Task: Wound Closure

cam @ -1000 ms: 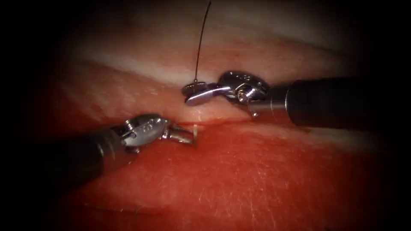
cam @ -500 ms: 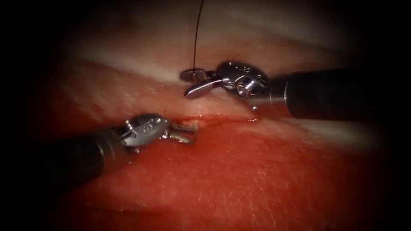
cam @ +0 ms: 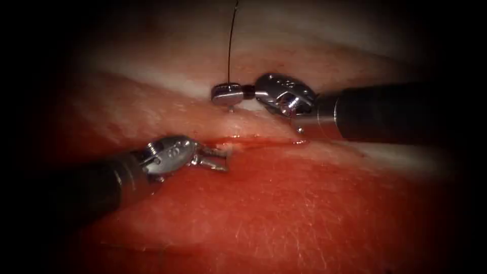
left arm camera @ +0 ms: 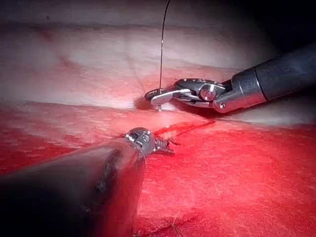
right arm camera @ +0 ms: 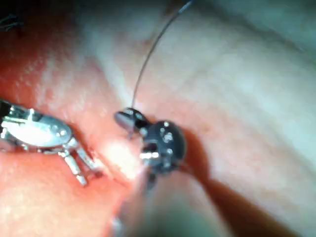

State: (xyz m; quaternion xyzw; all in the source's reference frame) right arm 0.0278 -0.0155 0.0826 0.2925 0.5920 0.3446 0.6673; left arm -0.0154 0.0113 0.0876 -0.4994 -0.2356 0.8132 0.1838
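R tool (cam: 227, 94) is now clamping the needle's tail end (jaws were apart 1 s ago); L tool (cam: 219, 158) is gaping empty beside the cut (cam: 253, 140); needle partly seen.

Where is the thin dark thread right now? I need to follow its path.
In the endoscope view the thin dark thread runs down from the top edge to the shut right tool, above the cut; the open left tool holds nothing.
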